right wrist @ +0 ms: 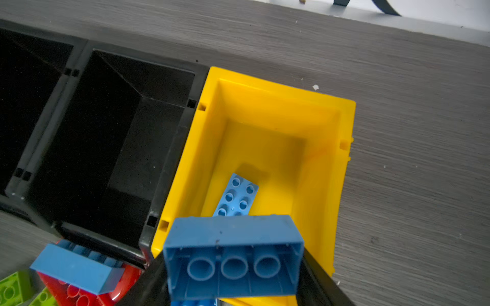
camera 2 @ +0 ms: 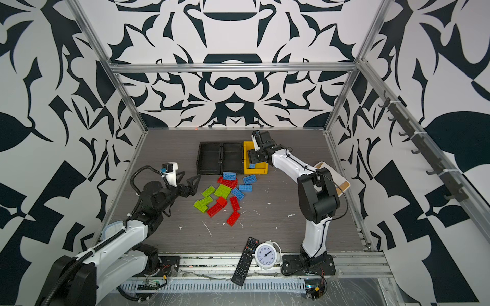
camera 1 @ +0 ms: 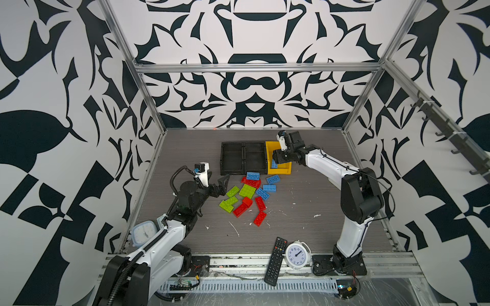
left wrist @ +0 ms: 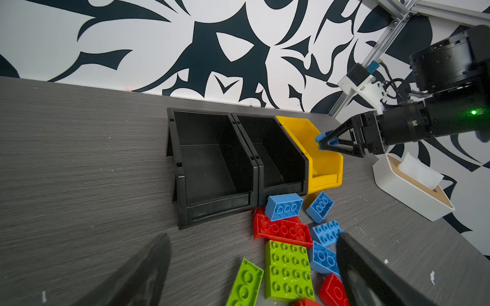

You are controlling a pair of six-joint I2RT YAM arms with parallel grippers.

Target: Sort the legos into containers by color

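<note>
Clamping a thick blue brick (right wrist: 233, 254) between the right fingers (left wrist: 347, 151), hollow underside and its three round tubes turned to the wrist camera, just over the yellow bin (right wrist: 278, 87). With a thin blue studded plate (right wrist: 236, 196) flat on that bin's floor. Spreading the left fingers (left wrist: 371, 280) wide, holding nothing, near the loose red, lime and blue bricks (camera 1: 248, 190) heaped on the grey counter (camera 1: 305, 212) just before the two joined black trays (camera 1: 243, 159).
</note>
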